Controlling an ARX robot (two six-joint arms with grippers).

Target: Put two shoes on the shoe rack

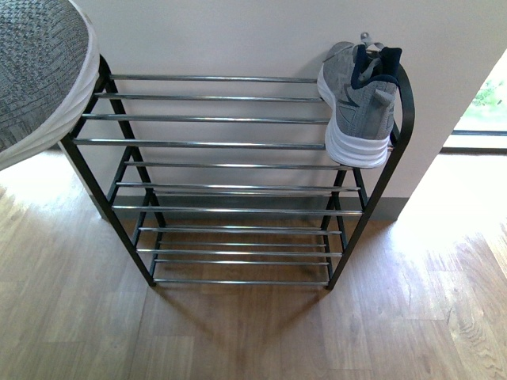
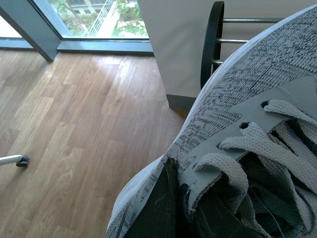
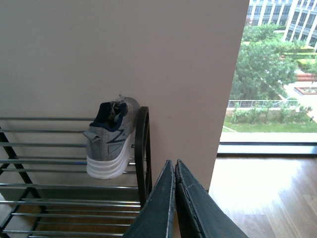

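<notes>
- Shoe rack (image 1: 214, 144) is standing on the wooden floor (image 1: 238, 332) against the wall (image 1: 238, 39), its chrome bars lying bare except at the right end of the top tier.
- One shoe (image 1: 356, 111) is sitting there, heel toward the robot and toe toward the wall, spanning several bars so that it is resting level, just beside the rounded side loop.
- The second shoe (image 1: 40, 71) is hanging high near the rack's left end, close to the front camera, probably heading for the open stretch of the top tier.
- The left jaws are clenching this shoe at its laced opening, one dark finger pressing its outer side.
- The right jaws are pressing together on nothing, hanging off the rack's right side, clear of the placed shoe.
</notes>
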